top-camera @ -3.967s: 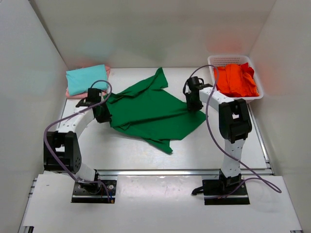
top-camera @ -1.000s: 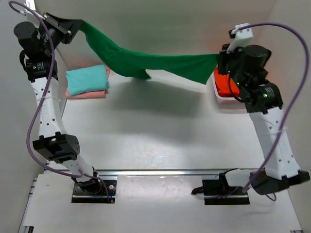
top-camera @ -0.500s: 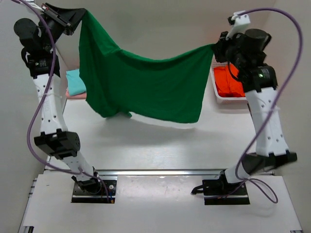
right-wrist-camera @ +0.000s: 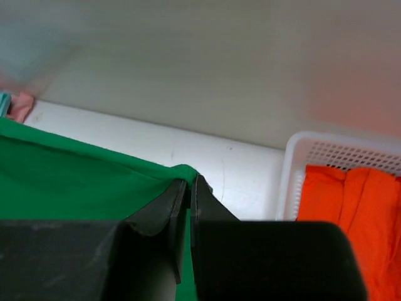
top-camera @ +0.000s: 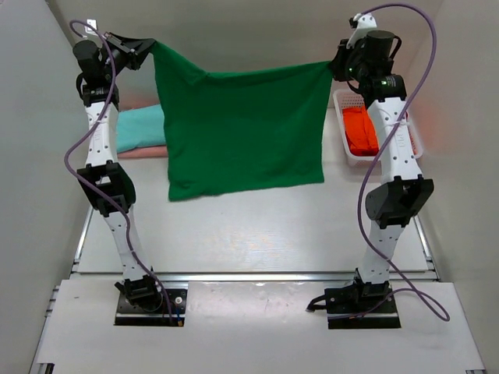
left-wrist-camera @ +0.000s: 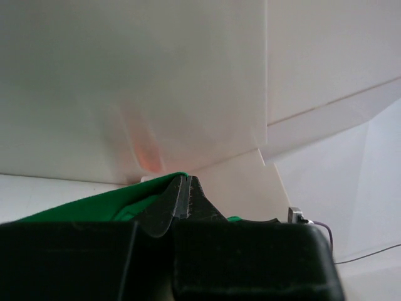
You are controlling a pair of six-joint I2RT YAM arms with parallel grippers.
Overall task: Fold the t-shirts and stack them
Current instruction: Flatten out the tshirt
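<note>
Holding one green t-shirt (top-camera: 242, 128) aloft, left gripper (top-camera: 150, 45) and right gripper (top-camera: 334, 66) clamp two corners

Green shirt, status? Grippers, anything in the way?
Both shut: left gripper, right gripper, on top corners of green shirt. Shirt hangs spread between them. Teal shirt left, basket right.

The top external camera looks down from above and behind the arm bases over the whole table (top-camera: 257, 226). Each wrist camera sits close behind its own gripper, the left gripper (left-wrist-camera: 185, 182) and the right gripper (right-wrist-camera: 188, 183), facing the back wall. All three views share the dark green t-shirt (top-camera: 242, 128). The top and right wrist views also share the white lattice basket (right-wrist-camera: 326, 150).
</note>
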